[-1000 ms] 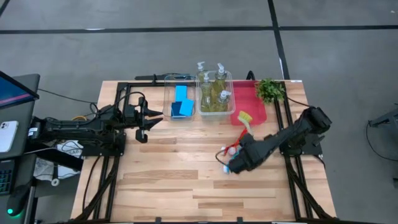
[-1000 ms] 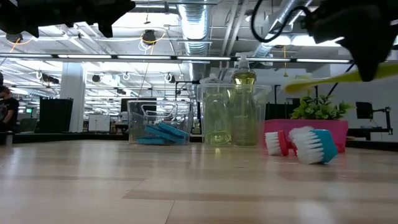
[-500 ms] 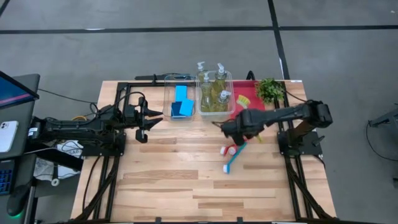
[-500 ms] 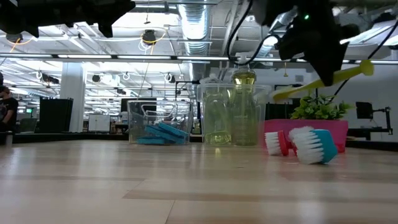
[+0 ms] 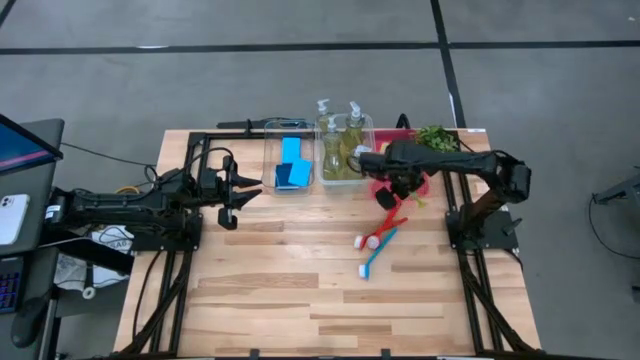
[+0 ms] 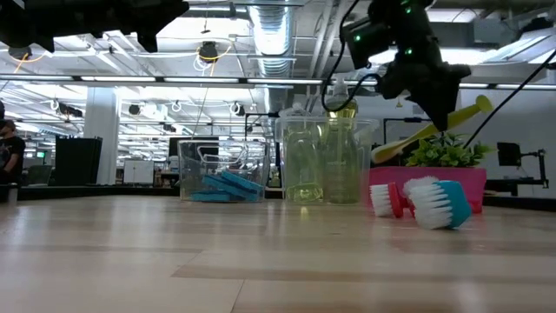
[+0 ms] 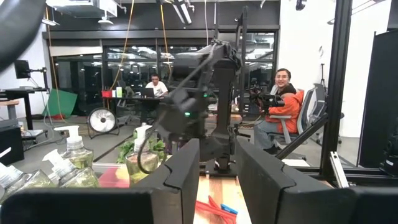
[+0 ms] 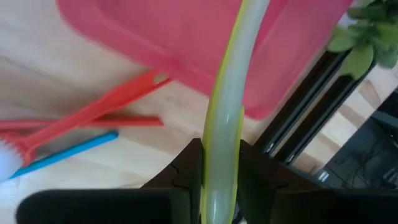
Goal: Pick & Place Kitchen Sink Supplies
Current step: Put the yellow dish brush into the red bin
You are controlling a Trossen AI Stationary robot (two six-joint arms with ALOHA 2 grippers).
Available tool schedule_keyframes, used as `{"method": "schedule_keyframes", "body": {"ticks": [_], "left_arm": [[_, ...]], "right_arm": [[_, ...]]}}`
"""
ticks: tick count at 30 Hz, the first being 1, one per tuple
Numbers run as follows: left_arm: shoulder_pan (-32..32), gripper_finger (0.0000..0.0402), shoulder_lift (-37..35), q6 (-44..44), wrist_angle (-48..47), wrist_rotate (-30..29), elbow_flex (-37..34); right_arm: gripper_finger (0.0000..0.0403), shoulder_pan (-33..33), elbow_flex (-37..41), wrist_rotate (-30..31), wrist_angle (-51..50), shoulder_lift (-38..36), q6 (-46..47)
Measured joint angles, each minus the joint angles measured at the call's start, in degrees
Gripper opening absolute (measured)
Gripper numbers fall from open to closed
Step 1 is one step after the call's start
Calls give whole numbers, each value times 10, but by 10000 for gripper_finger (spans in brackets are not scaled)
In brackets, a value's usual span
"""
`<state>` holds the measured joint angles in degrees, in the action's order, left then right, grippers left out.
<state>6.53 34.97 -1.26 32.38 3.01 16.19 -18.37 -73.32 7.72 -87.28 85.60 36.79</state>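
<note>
My right gripper (image 5: 402,183) hangs over the red tray (image 5: 412,163) near the table's far edge, pointing down and shut on a yellow-green long-handled brush (image 6: 401,145). Two red brushes (image 5: 378,233) and a blue brush (image 5: 374,256) lie flat on the wood nearer the table's middle, their bristle heads (image 6: 439,204) side by side. Blue sponges (image 5: 291,168) lie in one clear bin and pump bottles (image 5: 343,148) stand in the bin beside it. My left gripper (image 5: 247,188) waits at the left, open, with nothing between its fingers (image 7: 186,171). My right gripper pinches the yellow-green brush's thin handle (image 8: 222,134) between its two fingers (image 8: 186,165), partway along its length. The fingers come from above, pointing down, and lie across the handle. The brush is lifted clear above the red tray and sits tilted, one end (image 6: 479,105) higher than the other.
A small green plant (image 5: 435,143) stands at the tray's far right corner. Black frame rails (image 5: 465,200) run along the table's right side by my right arm's base. Bare wood (image 5: 300,290) fills the near half. People sit in the room beyond (image 7: 286,106).
My right gripper has carried the yellow-green brush from above the red and blue brushes toward the table's far edge, over the red tray, rolling its wrist so the brush turned about. The red and blue brushes stayed put.
</note>
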Motion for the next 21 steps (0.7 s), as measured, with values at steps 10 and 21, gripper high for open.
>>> {"method": "schedule_keyframes", "body": {"ticks": [10, 21], "left_arm": [[0, 104, 0, 0, 0, 0, 0], [0, 104, 0, 0, 0, 0, 0]], "right_arm": [[92, -76, 0, -1, 34, 0, -69], [97, -78, 0, -2, 40, 0, -74]]}}
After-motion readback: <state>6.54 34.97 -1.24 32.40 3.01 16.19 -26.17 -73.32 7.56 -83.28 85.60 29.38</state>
